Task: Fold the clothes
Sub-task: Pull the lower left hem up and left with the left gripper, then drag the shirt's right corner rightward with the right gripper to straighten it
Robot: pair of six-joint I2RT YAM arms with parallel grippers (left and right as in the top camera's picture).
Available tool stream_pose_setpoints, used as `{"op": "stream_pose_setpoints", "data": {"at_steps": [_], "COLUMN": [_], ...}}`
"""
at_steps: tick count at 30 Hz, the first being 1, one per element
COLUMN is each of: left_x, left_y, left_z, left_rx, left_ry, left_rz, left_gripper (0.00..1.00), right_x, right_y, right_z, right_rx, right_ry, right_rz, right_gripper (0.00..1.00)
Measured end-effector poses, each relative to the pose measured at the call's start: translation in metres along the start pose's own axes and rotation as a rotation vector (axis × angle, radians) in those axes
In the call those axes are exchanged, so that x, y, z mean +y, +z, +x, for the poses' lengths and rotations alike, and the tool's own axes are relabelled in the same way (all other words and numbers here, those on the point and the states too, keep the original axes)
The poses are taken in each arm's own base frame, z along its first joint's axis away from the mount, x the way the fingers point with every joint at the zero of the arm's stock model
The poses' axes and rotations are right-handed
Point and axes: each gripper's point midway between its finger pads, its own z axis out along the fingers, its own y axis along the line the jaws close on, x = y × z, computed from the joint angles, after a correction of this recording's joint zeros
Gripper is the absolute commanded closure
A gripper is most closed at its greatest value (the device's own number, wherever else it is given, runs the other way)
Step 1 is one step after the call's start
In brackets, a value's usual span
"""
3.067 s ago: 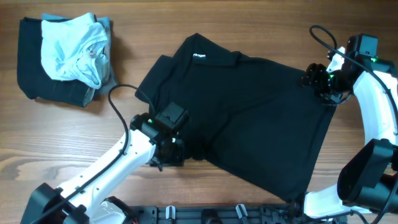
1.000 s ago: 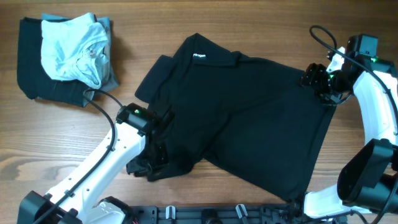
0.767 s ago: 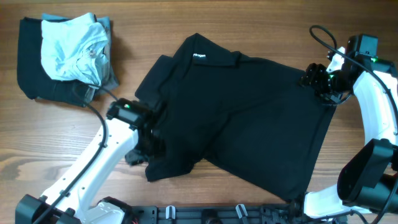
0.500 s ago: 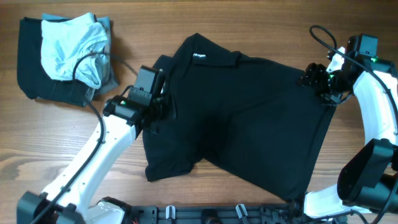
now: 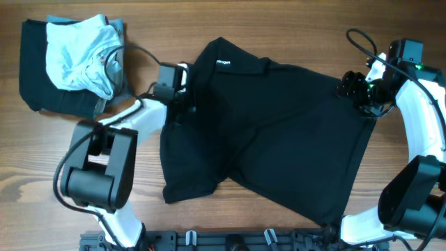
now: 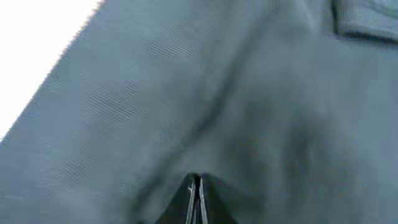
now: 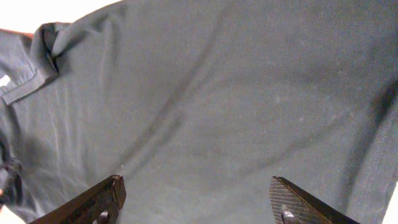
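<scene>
Matt black cloth shirt [image 5: 279, 132], wood-grain table [image 5: 293, 28]

Overhead looking straight down on whole table [image 5: 279, 28], left wrist very close on black shirt [image 5: 279, 132], right wrist farther back, same shirt

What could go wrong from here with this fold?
1. The left hand is shut at the sleeve of the polo shirt. If it pinches only a thin layer, cloth may slip out when pulled.
2. The right hand is open above the shirt's right edge, so nothing anchors it and the shirt could drag.
</scene>
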Motion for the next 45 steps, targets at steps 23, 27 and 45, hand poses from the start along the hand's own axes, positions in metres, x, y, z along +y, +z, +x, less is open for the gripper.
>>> {"op": "stream_pose_setpoints", "data": {"at_steps": [23,27,45], "left_x": [0.115,0.092,0.018], "left_y": [-0.04,-0.065,-0.138], "left_z": [0.002,-0.016,-0.037], "left_rx": [0.066,0.009,-0.106], "left_ry": [-0.363,-0.301,-0.145], "left_rz": [-0.074,-0.035,0.077], "left_gripper": [0.78,0.76,0.71], "right_x": [-0.036,-0.035,-0.025], "right_y": [0.072,0.085,0.121], "right_z": [-0.02,-0.038,-0.085], "right_rx": [-0.17,-0.229,-0.366], "right_ry": [-0.029,-0.039,-0.088], "right_rz": [0.054,0.033,-0.066], "right_gripper": [0.21,0.23,0.96]}}
